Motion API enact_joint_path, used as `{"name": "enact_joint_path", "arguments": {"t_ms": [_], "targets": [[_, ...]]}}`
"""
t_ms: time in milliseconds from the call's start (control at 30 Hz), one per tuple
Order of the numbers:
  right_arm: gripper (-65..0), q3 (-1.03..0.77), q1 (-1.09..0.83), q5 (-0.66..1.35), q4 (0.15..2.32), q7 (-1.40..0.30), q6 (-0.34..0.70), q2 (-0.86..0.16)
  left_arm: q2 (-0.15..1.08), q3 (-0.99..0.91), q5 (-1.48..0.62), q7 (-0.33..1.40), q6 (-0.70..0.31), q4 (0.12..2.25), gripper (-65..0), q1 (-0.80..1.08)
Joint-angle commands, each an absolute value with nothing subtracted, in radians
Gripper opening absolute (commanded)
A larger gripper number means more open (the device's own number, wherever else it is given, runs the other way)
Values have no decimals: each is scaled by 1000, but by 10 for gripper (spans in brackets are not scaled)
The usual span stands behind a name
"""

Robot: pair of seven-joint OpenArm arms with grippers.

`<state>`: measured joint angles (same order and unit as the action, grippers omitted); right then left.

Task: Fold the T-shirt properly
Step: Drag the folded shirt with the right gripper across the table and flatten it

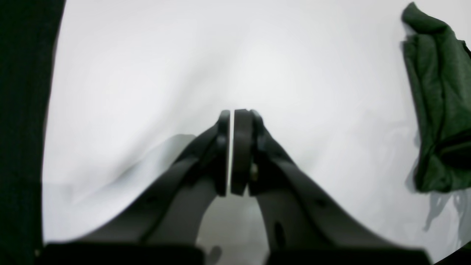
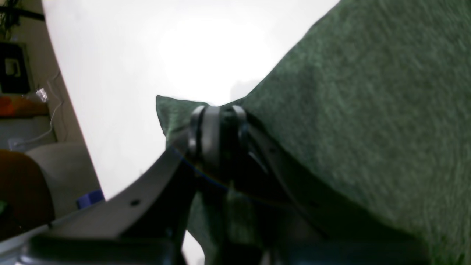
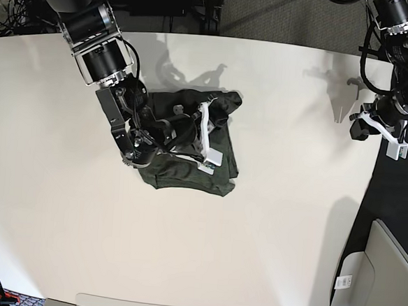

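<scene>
Base view: shirt (image 3: 188,173) lies bunched left of table (image 3: 283,221) centre. Right gripper (image 2: 217,121) pinches a shirt fold — jaws closed on cloth. Left gripper (image 1: 232,152) closed, empty, near the right edge.

Robot lab — white table (image 3: 269,220), cable tangle (image 3: 11,6) behind — bench rig.

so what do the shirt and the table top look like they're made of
T-shirt: looks like soft knit fabric, dark green and matte, with heathered flecks and limp folds. Table: smooth white hard sheet, perhaps laminate or painted board; it shows soft glare and sharp shadows.
</scene>
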<state>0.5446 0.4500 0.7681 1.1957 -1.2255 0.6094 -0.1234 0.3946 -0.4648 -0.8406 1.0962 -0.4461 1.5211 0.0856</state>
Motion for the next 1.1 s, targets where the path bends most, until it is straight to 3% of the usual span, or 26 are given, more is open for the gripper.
{"name": "enact_joint_path", "arguments": {"t_ms": [0, 533, 1067], "targets": [[-607, 529, 464, 670, 1191, -1296, 588, -160, 417, -473, -857, 1084, -452, 1541, -650, 73], [-607, 481, 516, 670, 1191, -1237, 588, -334, 417, -472, -857, 1086, -452, 1541, -650, 73], [-607, 409, 504, 552, 1274, -1233, 596, -300, 418, -473, -857, 1086, -452, 1541, -650, 79]]}}
